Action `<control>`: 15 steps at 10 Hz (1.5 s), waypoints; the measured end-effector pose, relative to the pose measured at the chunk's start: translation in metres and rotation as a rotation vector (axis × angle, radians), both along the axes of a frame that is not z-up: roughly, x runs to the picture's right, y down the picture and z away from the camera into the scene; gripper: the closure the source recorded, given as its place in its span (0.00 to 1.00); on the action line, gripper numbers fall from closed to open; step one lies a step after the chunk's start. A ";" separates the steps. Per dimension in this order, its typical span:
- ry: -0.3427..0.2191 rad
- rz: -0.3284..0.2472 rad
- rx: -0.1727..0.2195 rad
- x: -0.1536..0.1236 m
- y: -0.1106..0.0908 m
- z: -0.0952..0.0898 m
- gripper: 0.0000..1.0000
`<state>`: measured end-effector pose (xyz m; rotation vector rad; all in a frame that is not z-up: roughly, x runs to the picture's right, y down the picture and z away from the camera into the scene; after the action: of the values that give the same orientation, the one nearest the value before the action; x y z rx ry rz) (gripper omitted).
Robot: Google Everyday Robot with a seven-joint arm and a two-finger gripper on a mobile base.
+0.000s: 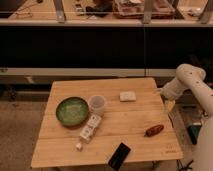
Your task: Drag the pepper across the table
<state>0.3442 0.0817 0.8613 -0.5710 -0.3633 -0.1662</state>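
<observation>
The pepper (154, 130) is small, reddish-brown and tapered, and lies on the right side of the light-wood table (125, 117), near its right edge. My white arm (187, 82) reaches in from the right. The gripper (168, 105) hangs just beyond the table's right edge, a short way behind the pepper and apart from it. It holds nothing that I can see.
A green plate (72, 110) sits at the left with a clear cup (97, 104) beside it. A white box (90, 128) lies in front of the cup. A black phone (119, 156) lies at the front edge. A white sponge (128, 96) lies at the back.
</observation>
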 end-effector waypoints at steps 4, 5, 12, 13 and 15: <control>-0.030 -0.047 0.023 -0.005 0.042 -0.042 0.20; -0.029 -0.054 0.020 -0.004 0.063 -0.054 0.20; 0.011 -0.043 0.078 -0.026 0.127 -0.055 0.20; 0.023 -0.046 0.083 -0.027 0.131 -0.050 0.20; 0.055 -0.054 0.094 -0.024 0.137 -0.043 0.20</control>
<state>0.3206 0.2182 0.8180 -0.4920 -0.2851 -0.2182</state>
